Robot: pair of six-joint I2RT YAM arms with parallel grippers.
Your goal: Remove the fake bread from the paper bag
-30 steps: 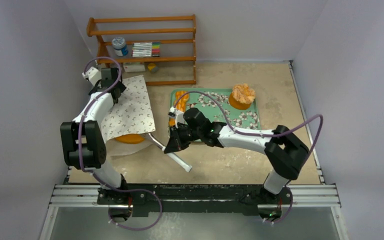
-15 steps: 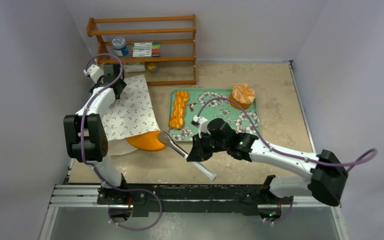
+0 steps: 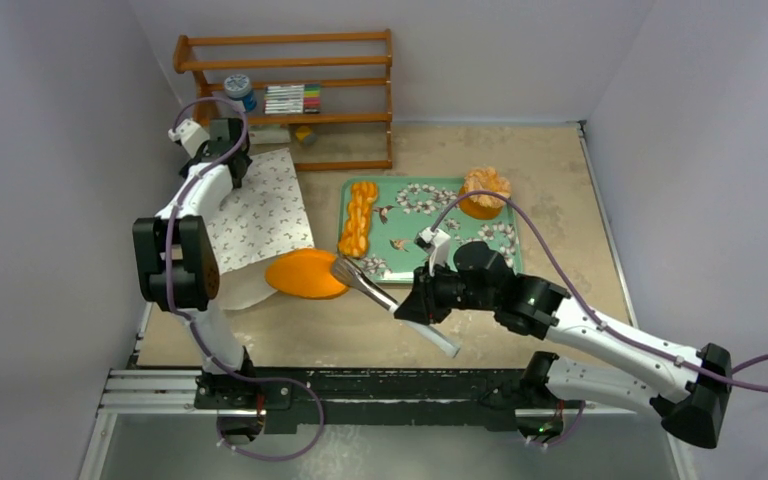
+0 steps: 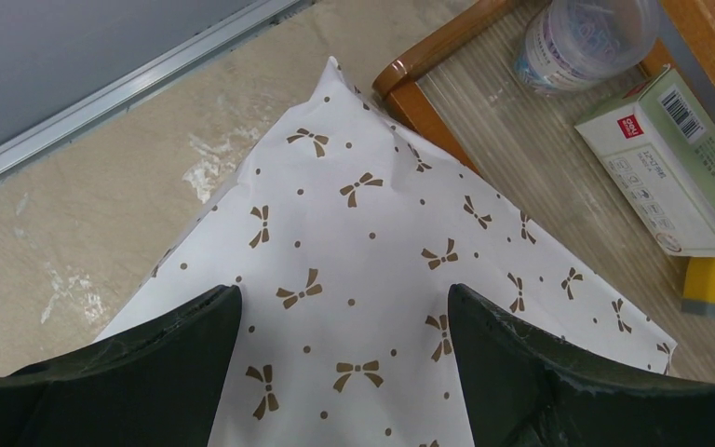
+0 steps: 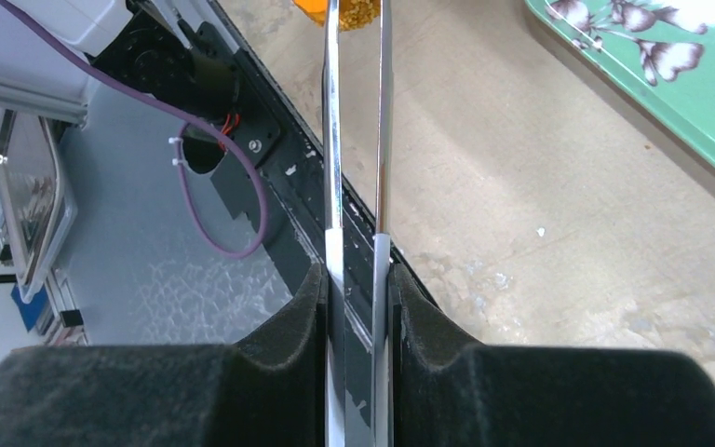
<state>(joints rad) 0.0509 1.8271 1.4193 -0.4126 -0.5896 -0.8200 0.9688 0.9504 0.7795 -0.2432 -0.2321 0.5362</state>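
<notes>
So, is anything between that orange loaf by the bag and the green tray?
Yes, the tips of the tongs. The orange loaf lies close by the near-left corner of the green tray; only the tongs held by the right claw reach its end. The braided loaf occupies the tray's left side.

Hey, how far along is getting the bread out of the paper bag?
Done: a braided loaf and a ruffled pastry sit on the green tray. In hand: the fingers of the right gripper clamp metal tongs whose tips meet an orange loaf at the mouth of the paper bag. Left: moving that loaf to the tray; anything inside the bag is hidden.
</notes>
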